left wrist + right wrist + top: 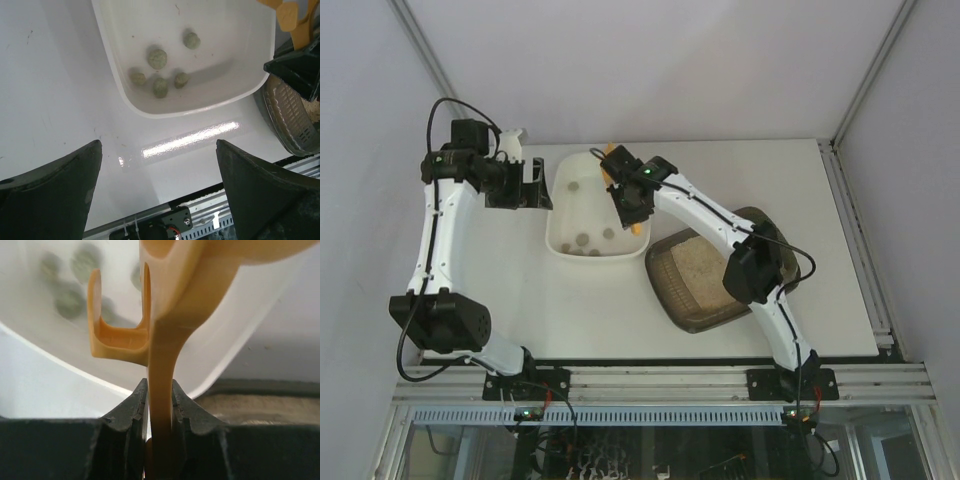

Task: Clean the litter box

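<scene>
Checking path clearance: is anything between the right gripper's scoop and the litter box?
Only the rim of the white tub lies between. The right gripper, shut on the yellow scoop, hangs over that tub, and the litter box sits beside it.

Light is bright, diffuse, from overhead. In the top view the table (590, 305) is near blown out and shadows are soft and short. Left wrist view is sharp, with one long glare streak on the tabletop just below the white tub (225, 40); fingers (55, 200) are near-black silhouettes. Right wrist view: yellow scoop (162, 390) is close and soft, clumps (70, 300) behind are heavily blurred, background washed out.
</scene>
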